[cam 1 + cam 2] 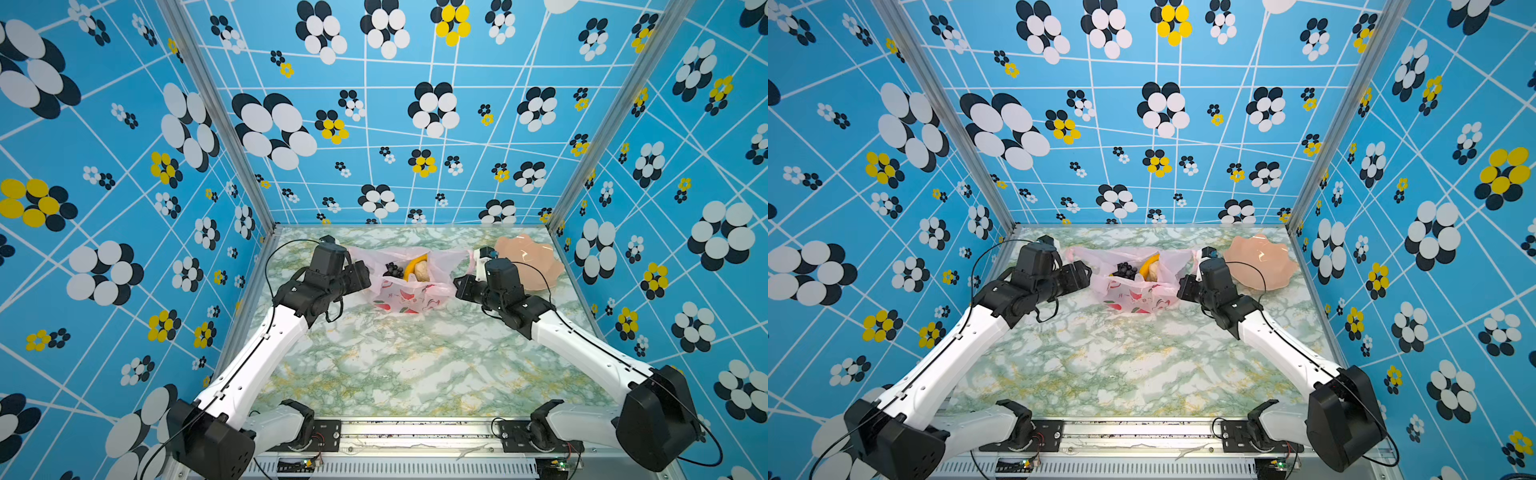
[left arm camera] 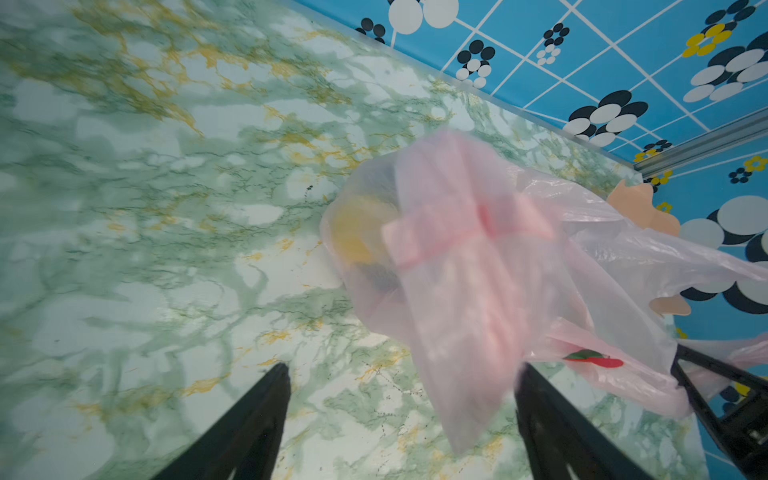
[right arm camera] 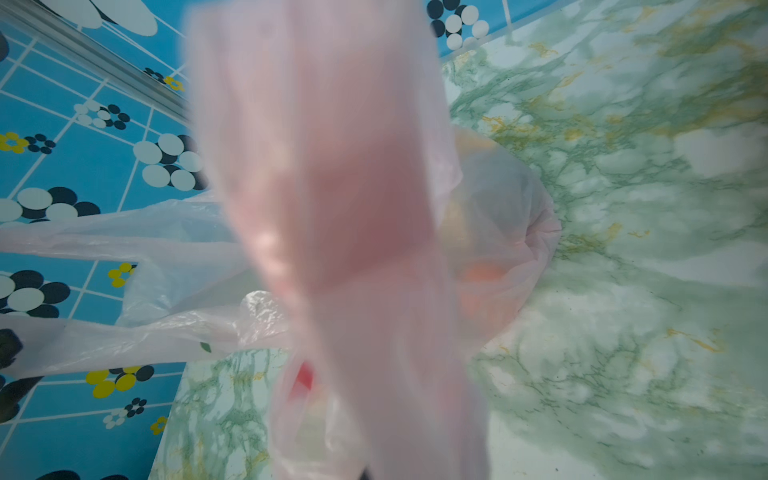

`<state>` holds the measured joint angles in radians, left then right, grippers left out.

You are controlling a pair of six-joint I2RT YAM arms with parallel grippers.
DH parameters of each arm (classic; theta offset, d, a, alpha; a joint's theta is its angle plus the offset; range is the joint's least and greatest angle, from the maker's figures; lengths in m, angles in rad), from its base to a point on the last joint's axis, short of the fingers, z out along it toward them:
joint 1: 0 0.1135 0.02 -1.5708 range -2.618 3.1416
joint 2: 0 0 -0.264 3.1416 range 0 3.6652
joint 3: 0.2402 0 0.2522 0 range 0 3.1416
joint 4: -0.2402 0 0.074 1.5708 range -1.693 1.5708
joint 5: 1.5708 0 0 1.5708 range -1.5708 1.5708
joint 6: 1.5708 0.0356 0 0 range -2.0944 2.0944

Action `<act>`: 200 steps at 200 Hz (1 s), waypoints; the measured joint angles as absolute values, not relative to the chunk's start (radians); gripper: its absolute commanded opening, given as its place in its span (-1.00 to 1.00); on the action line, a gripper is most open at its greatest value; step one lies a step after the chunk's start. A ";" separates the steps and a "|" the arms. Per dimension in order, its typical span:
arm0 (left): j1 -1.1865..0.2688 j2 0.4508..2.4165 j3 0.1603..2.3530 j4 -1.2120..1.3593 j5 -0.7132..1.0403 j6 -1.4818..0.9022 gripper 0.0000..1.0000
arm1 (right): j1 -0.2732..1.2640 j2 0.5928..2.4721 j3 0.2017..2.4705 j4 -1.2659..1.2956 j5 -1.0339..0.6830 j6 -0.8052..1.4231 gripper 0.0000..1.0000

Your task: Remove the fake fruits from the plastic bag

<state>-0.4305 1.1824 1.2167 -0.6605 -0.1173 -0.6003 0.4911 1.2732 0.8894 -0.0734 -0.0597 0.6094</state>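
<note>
The pink plastic bag point(image 1: 409, 293) point(image 1: 1133, 293) lies open-mouthed at the back middle of the marble table. Inside it a black grape bunch point(image 1: 392, 270), a yellow banana point(image 1: 413, 262) and a beige fruit point(image 1: 422, 272) show. My left gripper point(image 1: 368, 274) point(image 2: 404, 365) is open at the bag's left side, and a loose handle hangs beside one finger point(image 2: 540, 415). My right gripper point(image 1: 477, 258) is shut on the bag's right handle, holding it up. In the right wrist view the plastic bag point(image 3: 332, 187) hides the fingers, and an orange fruit point(image 3: 482, 274) shows through it.
A peach-pink wavy-edged dish point(image 1: 536, 266) point(image 1: 1266, 262) sits at the back right, just behind the right gripper. Patterned blue walls point(image 1: 415, 124) close in the table on three sides. Bare marble point(image 1: 395, 365) stretches in front of the bag.
</note>
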 measured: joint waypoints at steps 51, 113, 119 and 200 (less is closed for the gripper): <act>-0.667 1.214 1.540 -0.930 -0.410 -0.530 0.75 | 0.496 1.261 0.889 -0.078 -0.067 0.587 -1.00; -0.872 1.625 1.917 -0.952 -0.439 -0.509 0.71 | 0.504 1.214 0.881 -0.092 -0.075 0.583 -1.00; -0.869 1.681 1.942 -0.958 -0.442 -0.513 0.71 | 0.506 1.206 0.876 -0.092 -0.078 0.583 -1.00; -0.753 1.959 1.966 -1.038 -0.485 -0.596 0.75 | 0.519 1.149 0.801 -0.068 -0.113 0.588 -1.00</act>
